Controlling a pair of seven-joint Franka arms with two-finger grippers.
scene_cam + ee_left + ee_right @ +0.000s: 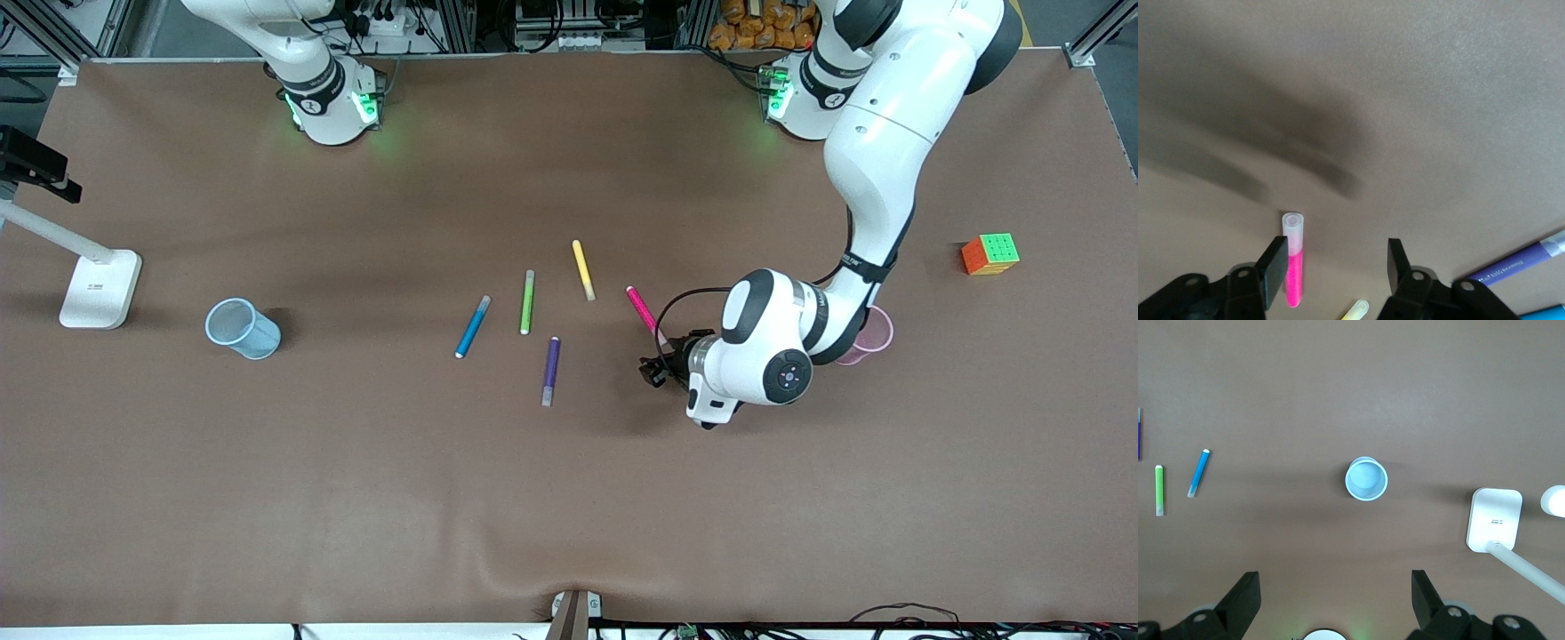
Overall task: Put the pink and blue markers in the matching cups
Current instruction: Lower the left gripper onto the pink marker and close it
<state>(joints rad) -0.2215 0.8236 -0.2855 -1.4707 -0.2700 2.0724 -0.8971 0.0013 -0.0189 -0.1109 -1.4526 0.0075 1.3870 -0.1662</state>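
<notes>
The pink marker (641, 308) lies on the brown table with its pale cap end under my left gripper (659, 354). In the left wrist view the pink marker (1293, 270) lies between the open fingers of the left gripper (1336, 267), close against one finger (1275, 267), with a wide gap to the other. The pink cup (877, 331) stands beside that arm's wrist, partly hidden by it. The blue marker (472, 327) lies toward the right arm's end, the blue cup (242, 328) farther that way. My right gripper (1335, 600) hangs open high over the blue cup (1366, 479).
Green (527, 302), yellow (583, 269) and dark purple (551, 370) markers lie between the blue and pink ones. A colour cube (989, 254) sits near the left arm's end. A white lamp base (100, 286) stands at the right arm's end.
</notes>
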